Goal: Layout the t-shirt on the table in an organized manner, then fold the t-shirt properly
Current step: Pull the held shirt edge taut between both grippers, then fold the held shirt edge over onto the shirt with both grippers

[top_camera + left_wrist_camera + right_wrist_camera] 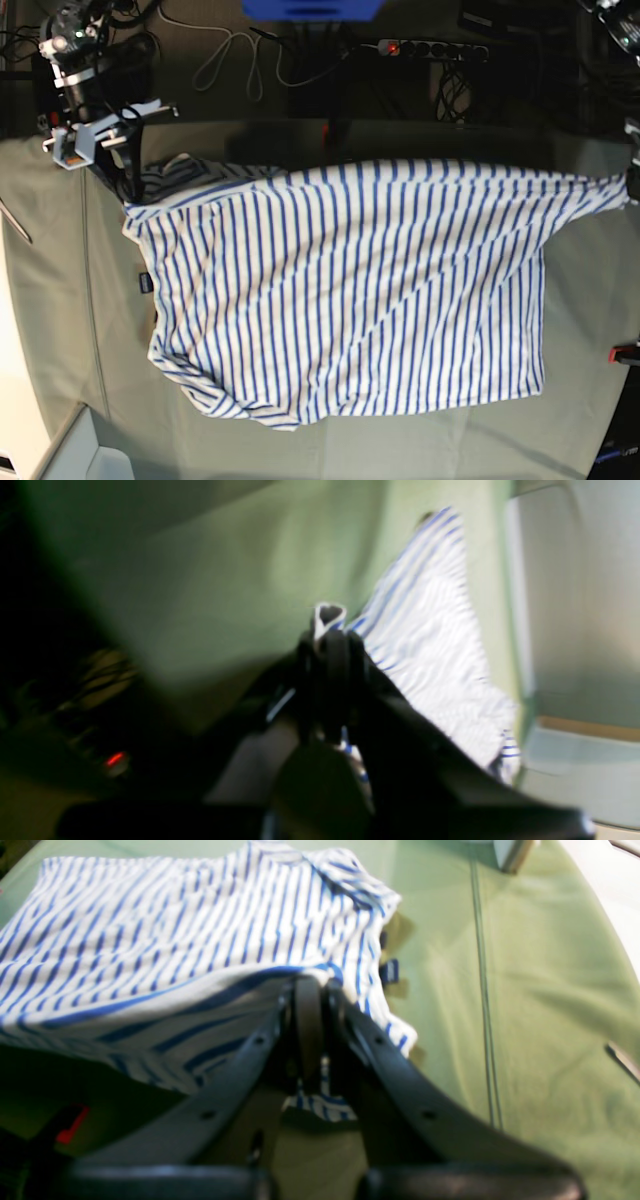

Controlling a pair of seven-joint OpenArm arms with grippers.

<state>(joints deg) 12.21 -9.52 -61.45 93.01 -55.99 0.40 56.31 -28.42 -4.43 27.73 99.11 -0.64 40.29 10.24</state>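
The white t-shirt (350, 290) with blue stripes hangs stretched across the grey-green table (590, 400), lifted along its far edge and sagging toward the front. On the left of the base view, my right gripper (130, 200) is shut on one corner. The right wrist view shows its jaws (310, 985) pinched on the shirt's (150, 940) blue-edged hem, with a small dark tag (389, 971) beside them. My left gripper (330, 630) is shut on a fold of the shirt (430, 630). In the base view that corner reaches the right edge, where the left arm is cut off.
A red clamp (625, 352) sits at the table's right edge, and another red one (70, 1125) shows low in the right wrist view. Cables and a power strip (430, 47) lie behind the table. A white box (80, 450) stands at the front left corner.
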